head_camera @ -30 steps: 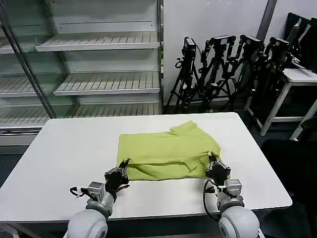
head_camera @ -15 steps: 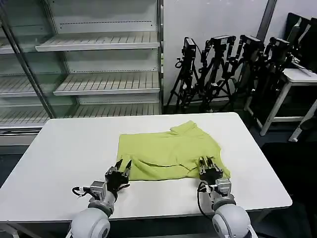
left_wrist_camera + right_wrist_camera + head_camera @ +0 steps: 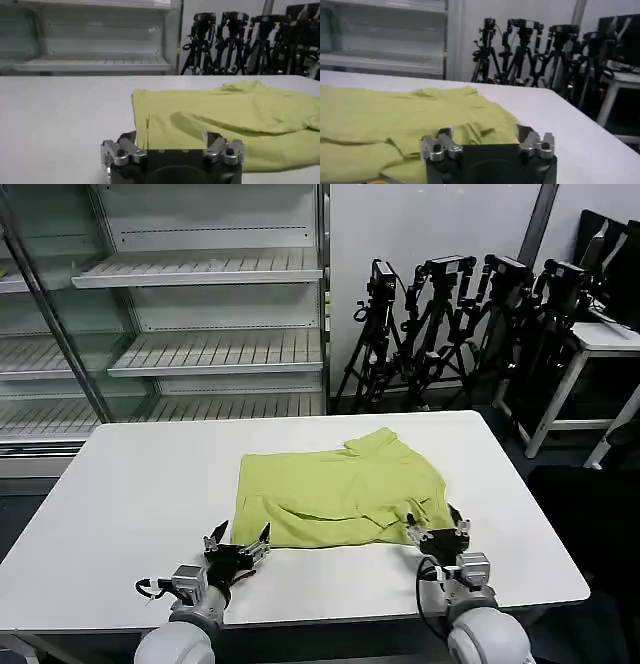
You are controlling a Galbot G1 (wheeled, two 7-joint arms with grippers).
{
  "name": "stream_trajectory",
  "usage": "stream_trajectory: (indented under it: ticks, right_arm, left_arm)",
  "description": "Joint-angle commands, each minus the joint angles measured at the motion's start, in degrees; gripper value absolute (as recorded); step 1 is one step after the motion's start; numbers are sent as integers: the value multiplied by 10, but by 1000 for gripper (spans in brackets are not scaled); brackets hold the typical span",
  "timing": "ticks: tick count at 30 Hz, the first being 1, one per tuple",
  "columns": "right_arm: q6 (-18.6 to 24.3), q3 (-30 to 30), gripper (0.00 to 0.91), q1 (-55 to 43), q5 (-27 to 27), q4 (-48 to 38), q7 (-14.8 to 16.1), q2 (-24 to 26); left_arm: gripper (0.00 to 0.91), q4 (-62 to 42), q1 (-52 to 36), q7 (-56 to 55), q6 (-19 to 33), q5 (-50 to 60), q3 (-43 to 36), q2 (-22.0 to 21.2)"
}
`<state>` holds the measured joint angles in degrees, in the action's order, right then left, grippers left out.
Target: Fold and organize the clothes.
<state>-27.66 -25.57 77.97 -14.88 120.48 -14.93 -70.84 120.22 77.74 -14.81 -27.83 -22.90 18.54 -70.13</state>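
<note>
— Where is the shirt (image 3: 335, 499) relative to the two grippers?

— It lies flat on the white table (image 3: 120, 504), spread just beyond both sets of fingertips. The left gripper (image 3: 238, 537) sits low over the table at the shirt's near left corner, with the hem just ahead of it. The right gripper (image 3: 433, 525) sits at the near right corner, where the fabric is rumpled into a few soft folds.

— Are they gripping the cloth?

— No. The left gripper's jaws stand spread wide, and in the left wrist view (image 3: 171, 142) both fingertips frame bare table and the shirt's (image 3: 235, 125) edge without pinching it. The right gripper is likewise released: in the right wrist view (image 3: 487, 141) its fingers are parted, with the lime fabric (image 3: 395, 125) lying loose ahead of and between them.

— Does the right one touch the shirt?

— Its fingertips are at or just over the hem; I cannot tell whether they touch it.

— What lies past the shirt from the grippers?

— The far edge of the table, then empty white shelving (image 3: 200, 314) to the left and a cluster of black tripods (image 3: 450, 324) to the right.
</note>
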Motion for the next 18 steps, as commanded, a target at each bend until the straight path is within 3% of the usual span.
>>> stream_trajectory:
  ticks: [1, 4, 5, 7, 8, 10, 11, 12, 13, 18]
  right_arm:
    - [-12, -44, 907, 30, -31, 14, -15, 4]
    - [-23, -45, 907, 28, -46, 9, -20, 2]
    - [-27, -43, 907, 27, -51, 6, -20, 2]
    - [-32, -40, 907, 26, -60, 1, -21, 2]
    - [-36, -37, 907, 26, -65, -3, -22, 2]
    - [-36, -34, 675, 25, -73, -5, -23, 1]
    - [-36, -33, 322, 25, -78, -5, -25, 0]
    - [-36, -32, 60, 25, -82, -4, -25, 0]
    - [-36, -32, 0, 26, -84, -4, -25, -1]
    - [-35, -26, 0, 29, -84, -3, -25, -3]
  left_arm:
    - [907, -17, -5, -8, -38, -30, 1, 5]
    - [907, -20, -11, -9, -42, -30, 0, 7]
    - [705, -21, -12, -10, -41, -30, 0, 7]
    - [50, -22, -12, -10, -35, -29, -1, 9]
    - [30, -22, -11, -9, -34, -29, -1, 10]
    - [30, -22, -9, -9, -35, -29, -1, 11]
    - [30, -23, -9, -9, -36, -29, -1, 12]
    - [30, -23, -8, -8, -36, -29, -2, 12]
    - [30, -24, -7, -8, -37, -29, -2, 12]
    - [30, -27, -1, -8, -38, -32, 0, 10]
